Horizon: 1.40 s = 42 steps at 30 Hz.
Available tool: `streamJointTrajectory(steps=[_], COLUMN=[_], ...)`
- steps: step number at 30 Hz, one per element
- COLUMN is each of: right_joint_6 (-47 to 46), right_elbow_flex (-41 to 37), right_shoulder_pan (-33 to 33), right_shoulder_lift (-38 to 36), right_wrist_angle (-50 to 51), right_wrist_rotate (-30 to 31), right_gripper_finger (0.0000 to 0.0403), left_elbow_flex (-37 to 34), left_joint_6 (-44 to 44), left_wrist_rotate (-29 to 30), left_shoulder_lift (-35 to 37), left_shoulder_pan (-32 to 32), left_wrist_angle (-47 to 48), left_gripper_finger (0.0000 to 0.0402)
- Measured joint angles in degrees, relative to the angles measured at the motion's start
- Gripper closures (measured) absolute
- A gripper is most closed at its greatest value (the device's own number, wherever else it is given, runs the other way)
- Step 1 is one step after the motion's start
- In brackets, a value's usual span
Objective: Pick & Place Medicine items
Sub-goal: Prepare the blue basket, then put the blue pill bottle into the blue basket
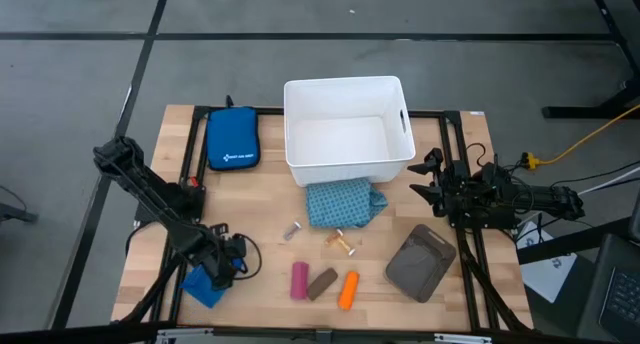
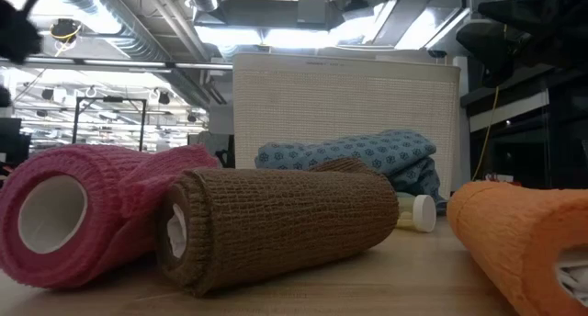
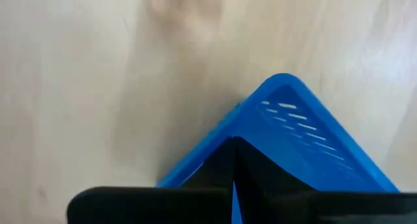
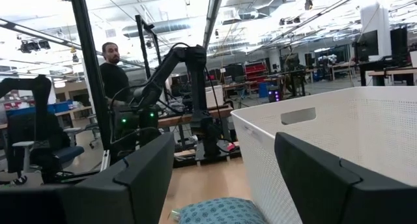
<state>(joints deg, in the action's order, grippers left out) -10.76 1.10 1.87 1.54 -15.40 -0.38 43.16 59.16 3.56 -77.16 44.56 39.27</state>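
Right tool [image 1: 418, 177] is hovering wide and empty beside the bin [image 1: 348, 129], near the teal pack [image 1: 343, 204] lying soft and light on the desk [image 1: 262, 252], likely best pinched at a bunched fold.

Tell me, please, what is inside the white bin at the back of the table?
The white bin looks empty from above: only its bare white floor shows. The teal pack lies in front of it, outside.

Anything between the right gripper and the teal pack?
Nothing visible. The open right gripper hovers beside the white bin, and the teal pack lies just past its fingers with bare table between.
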Motion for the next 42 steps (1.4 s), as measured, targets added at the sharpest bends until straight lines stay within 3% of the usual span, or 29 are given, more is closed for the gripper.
streamJointTrajectory(steps=[4,10,17,23,30,36,42], right_joint_6=[-0.17,-0.17,-0.15,0.44,0.72,0.72,0.72], right_elbow_flex=[0.0,0.0,0.0,0.0,0.02,0.02,0.02], right_shoulder_pan=[-0.01,0.0,0.0,0.02,0.01,-0.01,-0.01], right_shoulder_lift=[0.0,0.0,0.0,0.0,0.0,0.0,0.0], right_wrist_angle=[0.0,0.0,0.02,0.02,0.02,0.02,0.02], right_wrist_rotate=[0.0,0.0,-0.02,-0.02,-0.02,-0.02,-0.02], right_gripper_finger=[0.0136,0.0136,0.0136,0.0136,0.0136,0.0136,0.0136], left_elbow_flex=[0.0,0.0,-0.02,-0.02,-0.02,-0.02,-0.02], left_joint_6=[-2.71,-2.97,-1.74,-5.31,-10.41,-10.6,-9.01], left_wrist_rotate=[1.18,-5.88,-11.52,-1.93,13.33,14.87,9.29], left_shoulder_lift=[1.17,2.88,6.59,11.4,13.98,11.0,4.04], left_shoulder_pan=[-2.88,-4.2,-2.99,-3.79,-10.05,-19.03,-26.66], left_wrist_angle=[-0.05,-1.41,-12.28,-15.56,-15.54,-15.5,-17.6], left_gripper_finger=[0.04,0.0392,0.0363,0.032,0.0259,0.0192,0.014])
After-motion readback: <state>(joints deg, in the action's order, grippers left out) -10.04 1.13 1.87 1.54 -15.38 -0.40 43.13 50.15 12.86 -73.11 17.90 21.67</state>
